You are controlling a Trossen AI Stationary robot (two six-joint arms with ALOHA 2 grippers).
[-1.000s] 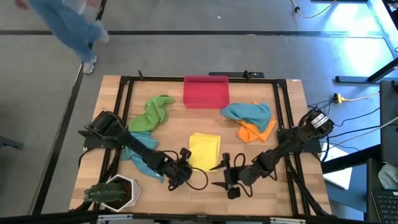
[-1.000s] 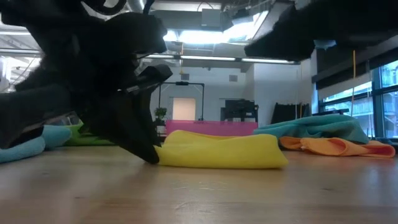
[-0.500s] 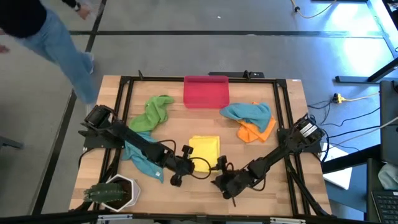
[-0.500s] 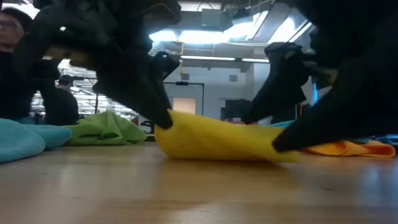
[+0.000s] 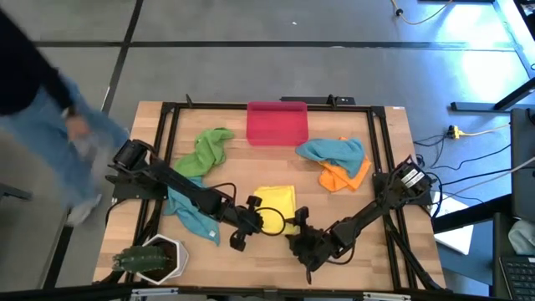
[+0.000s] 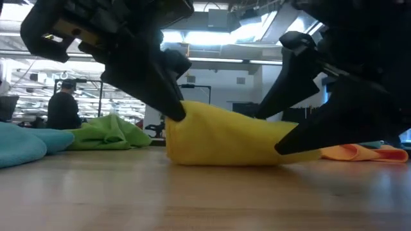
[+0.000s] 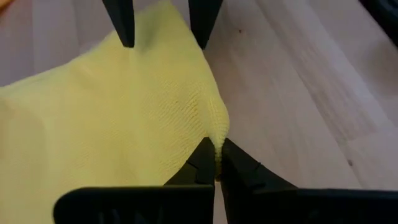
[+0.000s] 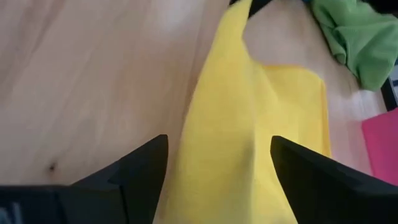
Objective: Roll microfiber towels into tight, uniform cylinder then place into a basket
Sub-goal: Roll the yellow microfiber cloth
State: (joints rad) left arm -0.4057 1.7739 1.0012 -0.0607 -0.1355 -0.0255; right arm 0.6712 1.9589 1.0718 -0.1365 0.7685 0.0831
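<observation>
The yellow towel (image 5: 276, 199) lies on the wooden table near its front edge, its near left corner raised. My left gripper (image 7: 216, 146) is shut on that corner. My right gripper (image 8: 217, 155) stands open at the towel's near right end, one finger on either side of the cloth (image 8: 230, 118). In the low view the towel (image 6: 225, 138) rests on the table with both grippers over its ends. The red-pink basket (image 5: 277, 122) stands at the far edge. Green (image 5: 205, 150), teal (image 5: 334, 150) and orange (image 5: 349, 176) towels lie crumpled, and another teal one (image 5: 185, 213) lies under my left arm. My left gripper pinches the yellow towel's near left corner (image 7: 216, 127) between its two fingertips, slanting down from the table's left. The corner (image 6: 183, 110) is lifted off the table; the cloth slopes down from it and the rest lies on the wood. My right gripper's open fingers (image 6: 289, 142) straddle the towel's near right end; whether they touch the cloth I cannot tell.
A white hexagonal pot with a plant (image 5: 152, 259) stands at the near left corner. A black frame (image 5: 167, 167) runs around the tabletop. A person (image 5: 50, 109) moves past the table's left side. Bare wood lies between the yellow towel and the basket.
My left gripper, shut on the towel's near left corner, has risen and gone a little toward the far edge, so that end now stands higher. My right gripper has come down toward the towel's near right end and tipped, still open. The towel's far edge has drawn a little toward the table's near edge.
</observation>
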